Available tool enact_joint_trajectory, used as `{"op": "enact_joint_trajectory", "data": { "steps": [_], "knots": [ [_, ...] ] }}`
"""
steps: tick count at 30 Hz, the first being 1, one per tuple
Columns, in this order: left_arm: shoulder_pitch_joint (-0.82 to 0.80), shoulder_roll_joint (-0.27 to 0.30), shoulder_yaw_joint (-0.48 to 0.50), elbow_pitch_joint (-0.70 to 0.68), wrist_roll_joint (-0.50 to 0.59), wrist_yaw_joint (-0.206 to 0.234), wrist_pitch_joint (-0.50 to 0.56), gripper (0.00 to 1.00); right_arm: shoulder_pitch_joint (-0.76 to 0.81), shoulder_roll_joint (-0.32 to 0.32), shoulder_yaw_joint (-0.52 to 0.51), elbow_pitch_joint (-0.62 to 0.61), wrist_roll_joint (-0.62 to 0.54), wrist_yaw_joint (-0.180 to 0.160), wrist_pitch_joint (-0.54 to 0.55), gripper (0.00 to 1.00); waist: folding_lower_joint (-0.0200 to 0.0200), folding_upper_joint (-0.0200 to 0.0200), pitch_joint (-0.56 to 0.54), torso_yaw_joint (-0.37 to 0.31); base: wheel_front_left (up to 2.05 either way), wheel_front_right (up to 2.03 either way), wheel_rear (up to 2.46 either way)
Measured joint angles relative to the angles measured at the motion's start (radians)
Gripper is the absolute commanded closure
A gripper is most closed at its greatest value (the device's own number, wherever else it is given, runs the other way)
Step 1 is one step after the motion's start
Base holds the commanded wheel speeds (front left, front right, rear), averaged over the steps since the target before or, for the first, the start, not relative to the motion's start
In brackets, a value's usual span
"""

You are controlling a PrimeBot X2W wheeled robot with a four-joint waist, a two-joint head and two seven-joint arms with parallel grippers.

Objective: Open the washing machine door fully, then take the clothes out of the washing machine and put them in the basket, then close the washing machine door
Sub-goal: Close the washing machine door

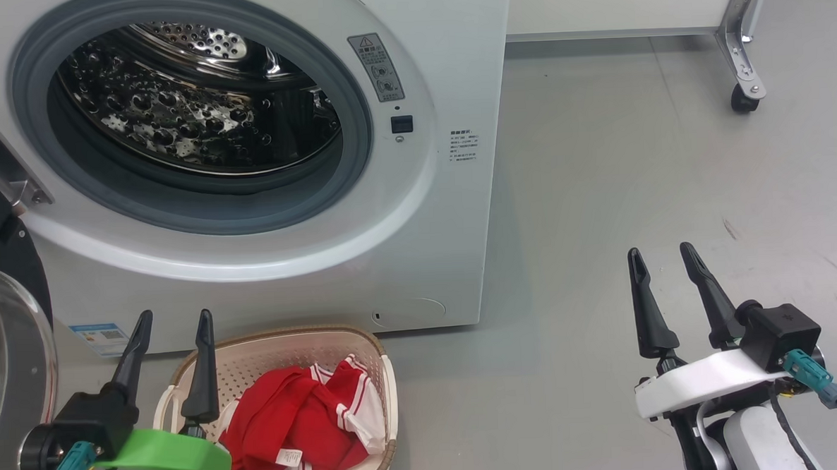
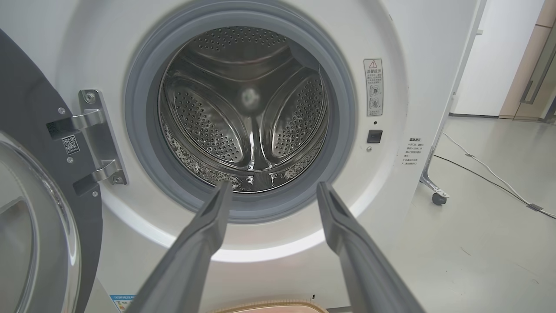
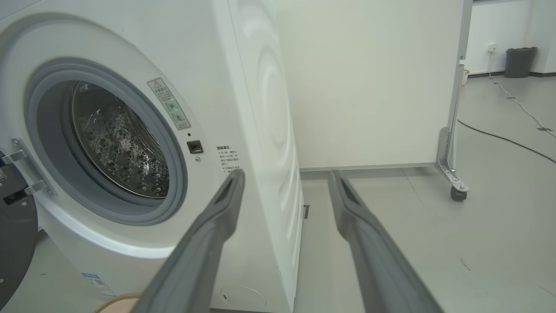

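Surfaces you see around the washer [image 1: 432, 213]

You see the washer shell smooth, white and a little glossy; its drum [image 1: 173, 118] is shiny steel with many holes and it mirrors the light, while the gasket [image 1: 198, 209] looks like matt grey rubber. On the door [image 1: 7, 352] you find clear, glossy glass in a dark rim, and the hinge [image 2: 97, 134] is bare silver metal. The basket [image 1: 282, 350] is cream plastic with holes and a brown woven-look rim; the clothes [image 1: 292, 424] in it are soft, creased red cloth. The left gripper [image 1: 175, 313] and right gripper [image 1: 661, 250] have matt dark fingers. The floor [image 1: 600, 185] is smooth grey, with a weak shine.
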Motion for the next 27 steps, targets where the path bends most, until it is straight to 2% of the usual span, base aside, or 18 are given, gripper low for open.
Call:
{"op": "enact_joint_trajectory", "data": {
  "steps": [27],
  "knots": [
    [0.010,-0.002,-0.003,-0.003,-0.009,0.000,0.000,0.00,0.000,-0.002,0.001,0.000,0.000,0.000,0.000,0.00,0.0000,0.0000,0.014,0.001,-0.13,0.13,0.00]
  ]
}}
